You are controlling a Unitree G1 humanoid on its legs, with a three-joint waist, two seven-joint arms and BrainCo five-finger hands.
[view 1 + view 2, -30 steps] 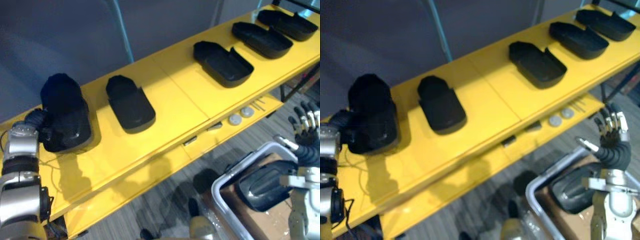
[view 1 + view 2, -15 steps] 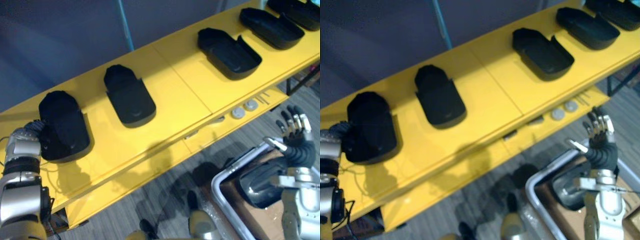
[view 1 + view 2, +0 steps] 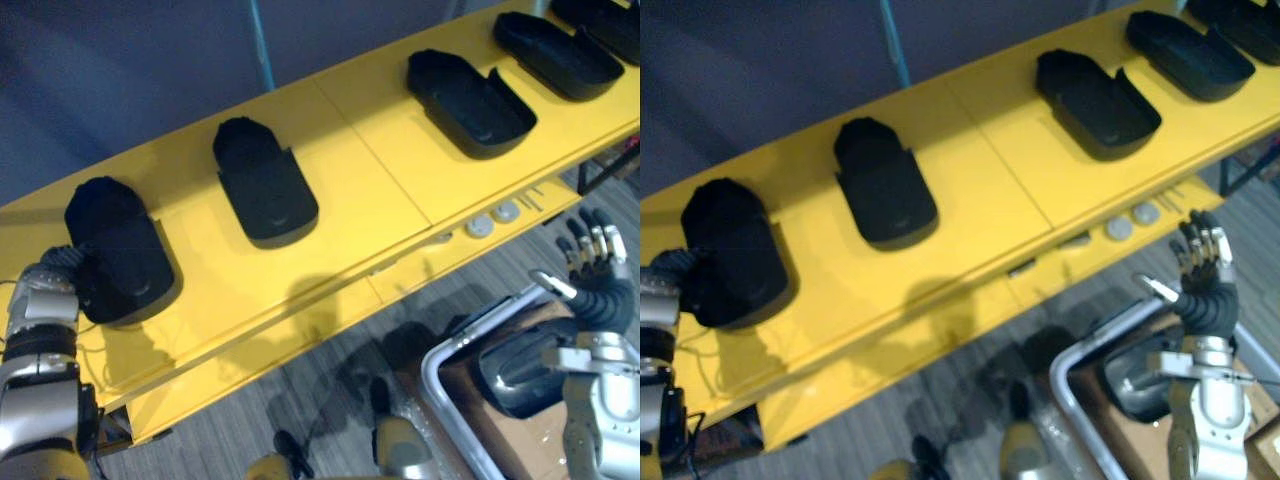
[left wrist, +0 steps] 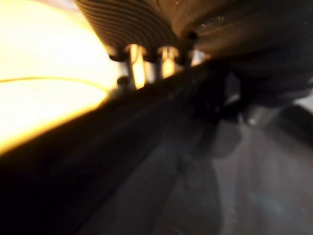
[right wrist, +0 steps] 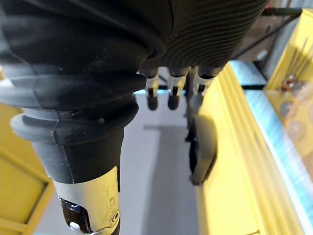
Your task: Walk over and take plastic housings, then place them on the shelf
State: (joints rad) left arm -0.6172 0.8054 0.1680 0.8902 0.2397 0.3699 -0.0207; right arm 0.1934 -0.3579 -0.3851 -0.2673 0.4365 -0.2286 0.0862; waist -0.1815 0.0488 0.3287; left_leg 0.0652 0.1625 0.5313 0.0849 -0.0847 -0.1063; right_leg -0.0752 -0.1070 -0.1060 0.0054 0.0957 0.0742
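Several black plastic housings lie in a row on the yellow shelf (image 3: 350, 170). The leftmost housing (image 3: 115, 250) rests flat near the shelf's left end, and my left hand (image 3: 60, 262) sits against its near-left side. The left wrist view shows that housing (image 4: 161, 161) from very close. Along the shelf lie a second housing (image 3: 262, 185), a third (image 3: 470, 90) and a fourth (image 3: 555, 45). My right hand (image 3: 592, 255) is open, raised with straight fingers over a bin at the lower right that holds one more housing (image 3: 515, 365).
The grey-rimmed bin (image 3: 447, 372) stands on the floor in front of the shelf. A lower yellow ledge carries two round discs (image 3: 480, 226) and small parts. A grey wall and a thin blue post (image 3: 262, 40) stand behind the shelf.
The leftmost housing, tilted up a second ago, now lies flat on the shelf with my left hand still beside it. The whole view has shifted a little. My right hand stays raised.
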